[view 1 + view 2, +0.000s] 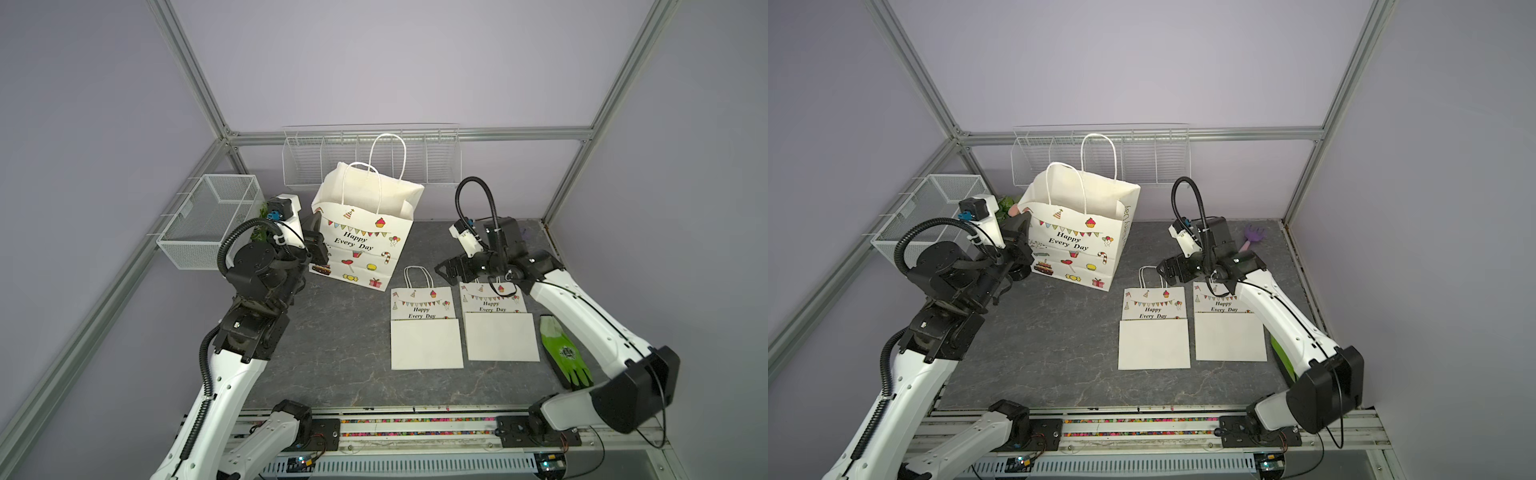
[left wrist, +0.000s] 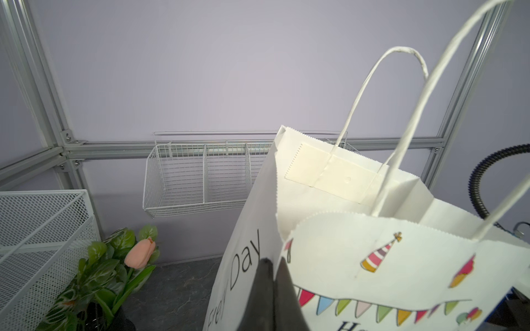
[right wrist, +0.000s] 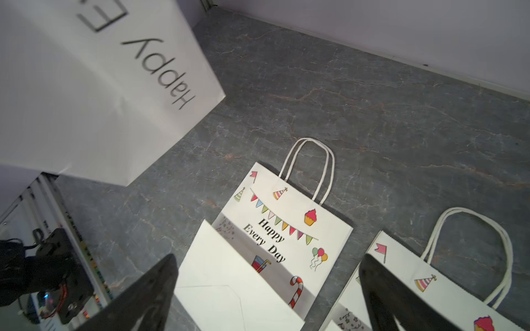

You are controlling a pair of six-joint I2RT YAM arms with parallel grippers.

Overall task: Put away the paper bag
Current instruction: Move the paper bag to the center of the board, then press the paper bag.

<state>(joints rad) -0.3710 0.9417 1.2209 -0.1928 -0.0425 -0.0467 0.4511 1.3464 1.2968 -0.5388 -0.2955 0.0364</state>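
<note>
The large paper bag [image 1: 361,249] stood open at the back of the table [image 1: 332,353], toward the left, leaning a little, with both handles up; whether its bottom touched the table I could not tell. The left gripper [image 2: 274,266] was clenched on the bag's rim, at the corner where the printed front meets the side panel; in the left wrist view the paper ran between its two dark fingers [image 2: 286,286]. The right gripper [image 3: 265,263] was released, with the jaws wide apart and nothing between them; it hung above the handles of the two folded bags, well apart from the large bag. The first folded bag [image 1: 424,328] and the second folded bag [image 1: 498,332] lay flat, side by side; a green glove [image 1: 565,353] lay just beside the second one. A wire rack [image 1: 316,166] hung on the back wall behind the large bag; a mesh basket [image 1: 199,224] stood at the left, with an artificial flower [image 2: 140,253] beside it.
</note>
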